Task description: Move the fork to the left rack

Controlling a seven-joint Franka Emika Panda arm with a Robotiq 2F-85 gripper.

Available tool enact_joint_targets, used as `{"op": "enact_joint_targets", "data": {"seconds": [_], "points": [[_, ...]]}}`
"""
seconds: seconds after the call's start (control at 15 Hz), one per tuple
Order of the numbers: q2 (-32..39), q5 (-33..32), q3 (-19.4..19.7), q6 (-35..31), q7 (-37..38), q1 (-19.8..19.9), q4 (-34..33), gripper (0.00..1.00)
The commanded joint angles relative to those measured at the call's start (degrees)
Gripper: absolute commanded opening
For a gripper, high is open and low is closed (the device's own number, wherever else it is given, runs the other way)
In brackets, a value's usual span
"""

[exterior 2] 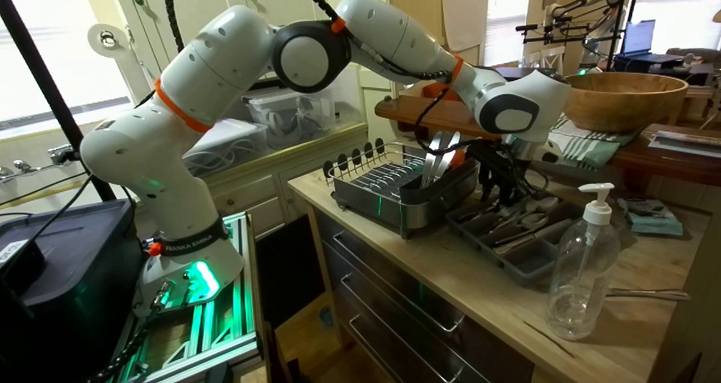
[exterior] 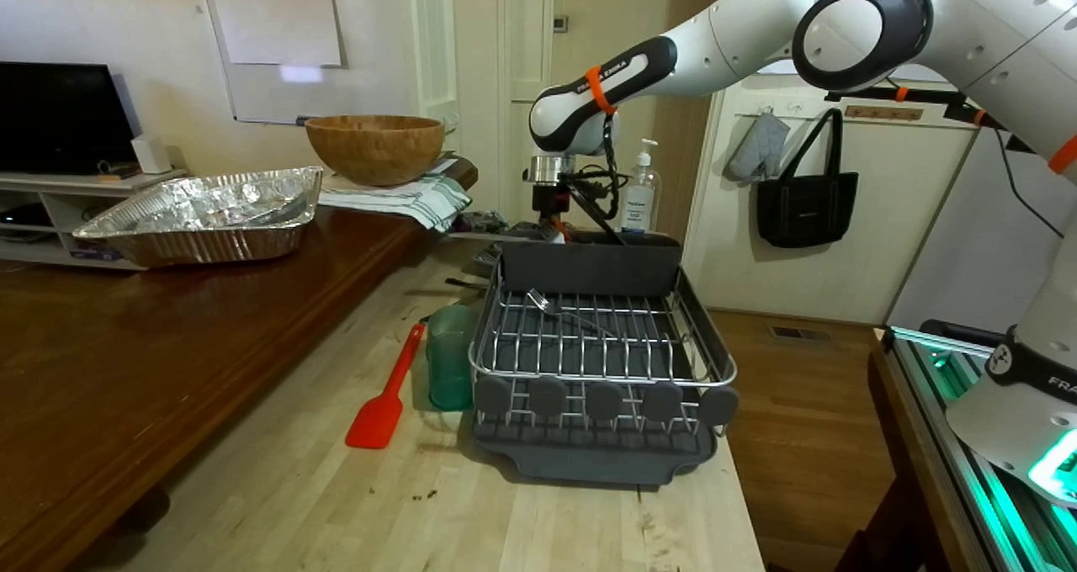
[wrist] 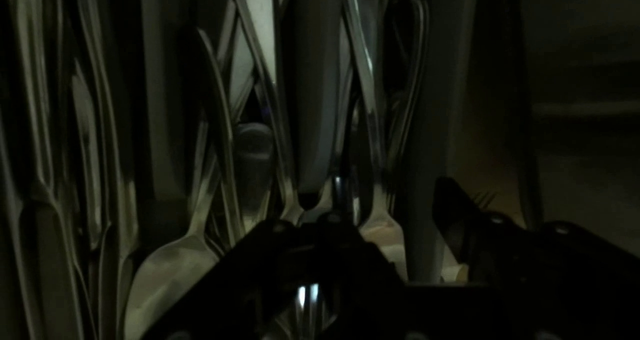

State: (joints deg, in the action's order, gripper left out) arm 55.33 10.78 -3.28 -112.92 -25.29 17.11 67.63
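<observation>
On the rack [exterior: 703, 328], the fork [exterior: 549, 308] lies well apart from the fingers [wrist: 454, 215].

“FRANKA EMIKA” can be read on the black ring-shaped band [exterior 2: 191, 243] low on the white jointed robot arm [exterior 2: 217, 70], at eight o'clock in an exterior view, and “EMIKA” on its black-trimmed forearm [exterior: 629, 66], near one o'clock in an exterior view.

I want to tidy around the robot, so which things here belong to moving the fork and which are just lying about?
Likely part of the job:
fork, lying on the dish rack
tool, at the cutlery tray
I can't tell which rack counts as left.

Just lying about:
red spatula
green cup
pump bottle
wooden bowl
striped towel
</observation>
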Motion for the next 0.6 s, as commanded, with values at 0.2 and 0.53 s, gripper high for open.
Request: {"op": "enact_joint_targets", "data": {"seconds": [0.2,0.53], "points": [[5.8,-0.94,1.54,-0.36,6.33,-1.59,-6.23,0.04],[6.48,-3.17,3.14,0.6,8.62,-3.06,-7.22,0.37]]}}
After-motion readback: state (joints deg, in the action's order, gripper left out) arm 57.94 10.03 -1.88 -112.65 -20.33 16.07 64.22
